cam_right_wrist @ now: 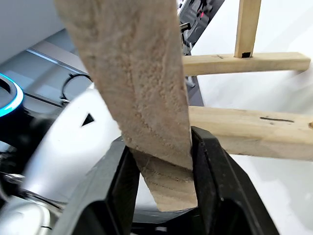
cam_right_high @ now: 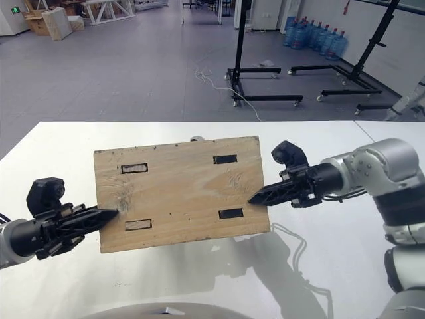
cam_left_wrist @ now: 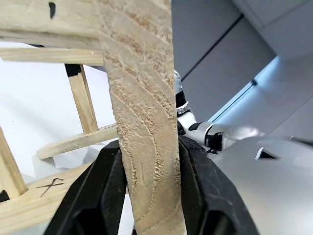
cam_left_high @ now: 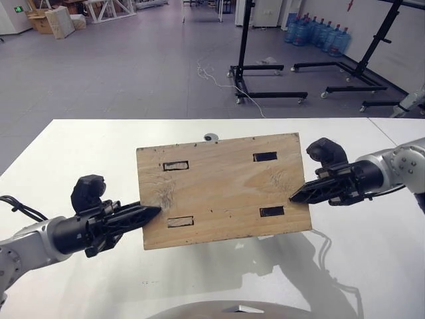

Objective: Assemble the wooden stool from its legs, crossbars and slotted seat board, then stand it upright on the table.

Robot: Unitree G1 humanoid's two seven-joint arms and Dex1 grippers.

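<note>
The slotted seat board point(cam_left_high: 222, 189) is held tilted toward me above the white table point(cam_left_high: 66, 153), its four slots facing up. My left gripper point(cam_left_high: 151, 212) is shut on the board's left edge, and my right gripper point(cam_left_high: 297, 195) is shut on its right edge. In the left wrist view the board's edge point(cam_left_wrist: 144, 122) sits clamped between the black fingers point(cam_left_wrist: 95, 196), with legs and crossbars point(cam_left_wrist: 83, 105) hanging under the board. The right wrist view shows the other edge point(cam_right_wrist: 146, 98) pinched the same way, with a crossbar point(cam_right_wrist: 244, 63) and a leg point(cam_right_wrist: 247, 24) beneath.
A small grey round object point(cam_left_high: 211, 137) lies on the table just behind the board. Beyond the table's far edge stand black metal frames point(cam_left_high: 265, 66) and blue water bottles point(cam_left_high: 319, 33) on the grey floor.
</note>
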